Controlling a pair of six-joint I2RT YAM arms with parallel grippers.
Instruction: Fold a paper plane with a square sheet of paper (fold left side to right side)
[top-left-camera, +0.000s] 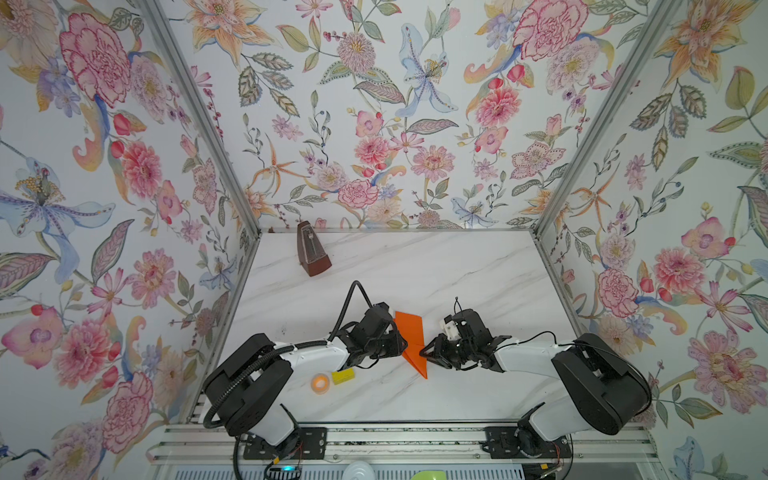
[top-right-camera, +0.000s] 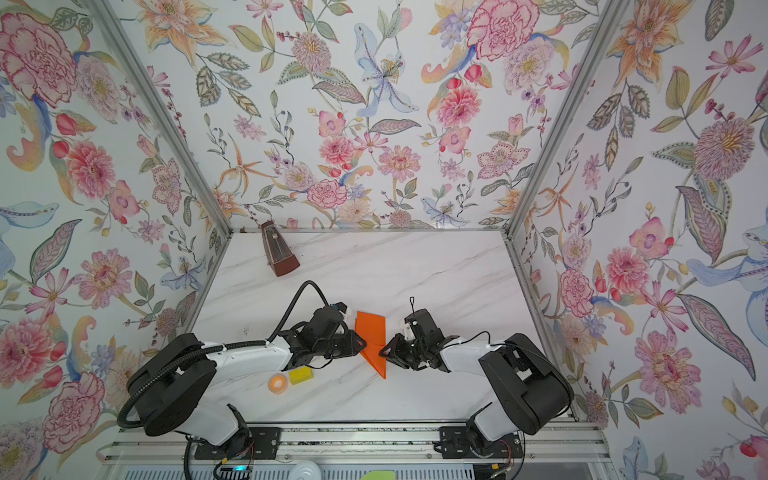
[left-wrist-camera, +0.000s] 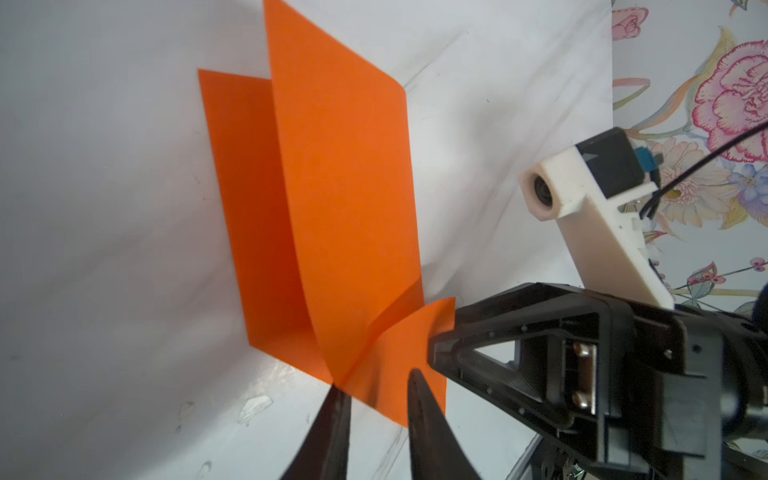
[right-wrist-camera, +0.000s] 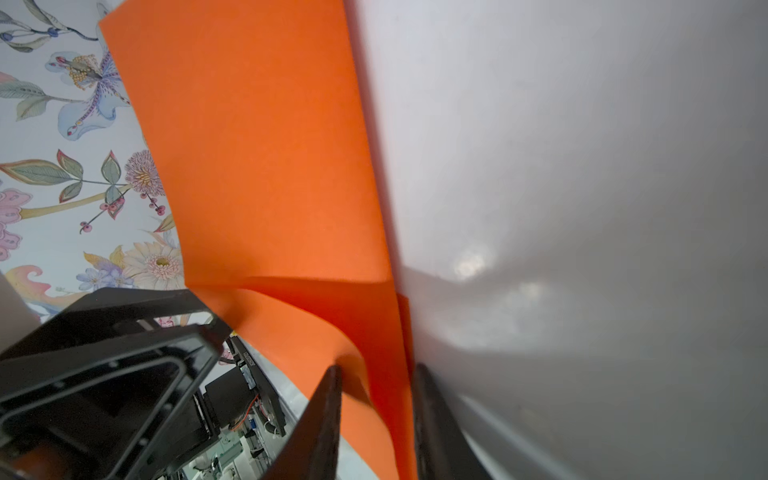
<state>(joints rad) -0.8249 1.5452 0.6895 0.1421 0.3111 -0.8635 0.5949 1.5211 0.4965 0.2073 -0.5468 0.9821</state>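
Nearest the rail, a small orange tape ring (top-left-camera: 321, 382) and a yellow block (top-left-camera: 343, 376) sat just beside each other. Mid-table, the thin bright-orange square sheet of paper (top-left-camera: 409, 326) lay creased, one flap standing up. The black left gripper (left-wrist-camera: 374, 380) and black right gripper (right-wrist-camera: 378, 370) met at its near end, both with jaws apart, paper running between the right's. Far back on the white marble table (top-left-camera: 478, 266) stood a brown pyramid-shaped metronome (top-left-camera: 311, 251).
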